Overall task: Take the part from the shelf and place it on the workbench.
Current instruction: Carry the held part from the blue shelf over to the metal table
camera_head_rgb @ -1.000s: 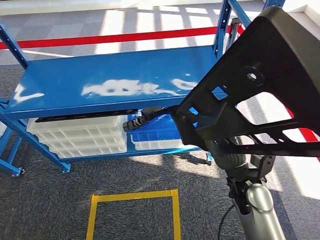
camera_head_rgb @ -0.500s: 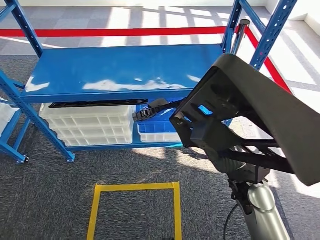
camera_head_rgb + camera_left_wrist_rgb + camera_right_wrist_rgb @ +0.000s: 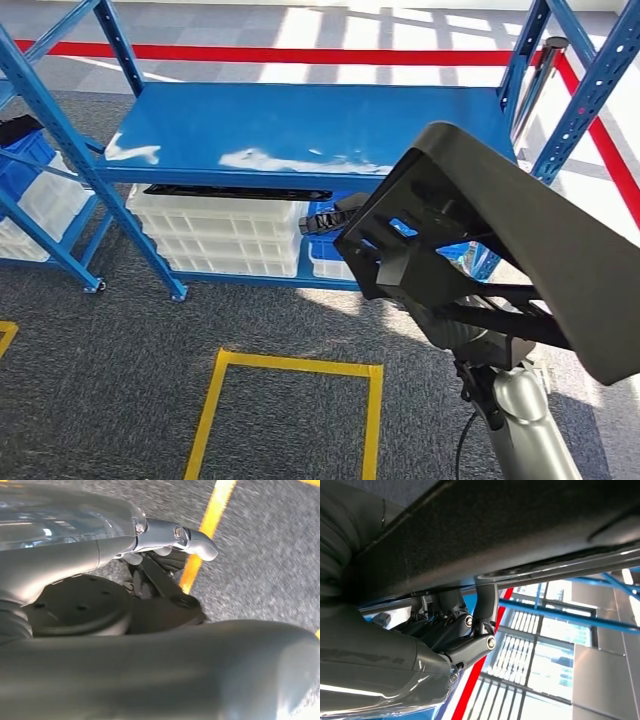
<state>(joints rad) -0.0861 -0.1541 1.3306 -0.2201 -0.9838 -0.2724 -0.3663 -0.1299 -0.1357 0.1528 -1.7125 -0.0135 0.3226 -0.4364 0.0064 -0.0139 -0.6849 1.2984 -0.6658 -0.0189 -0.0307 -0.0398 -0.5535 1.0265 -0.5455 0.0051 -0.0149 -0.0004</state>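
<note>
One large black part (image 3: 521, 250) I see held up in front of the blue shelf (image 3: 302, 130), above the carpet. My right hand (image 3: 459, 635) grips it from under, fingers (image 3: 486, 605) closed on its edge. My left hand (image 3: 170, 545) holds nothing; how far its fingers are apart I cannot tell.

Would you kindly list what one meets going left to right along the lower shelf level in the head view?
Stacked white plastic trays → blue plastic bin → large black plastic part held up in front of the blue metal shelf.
</note>
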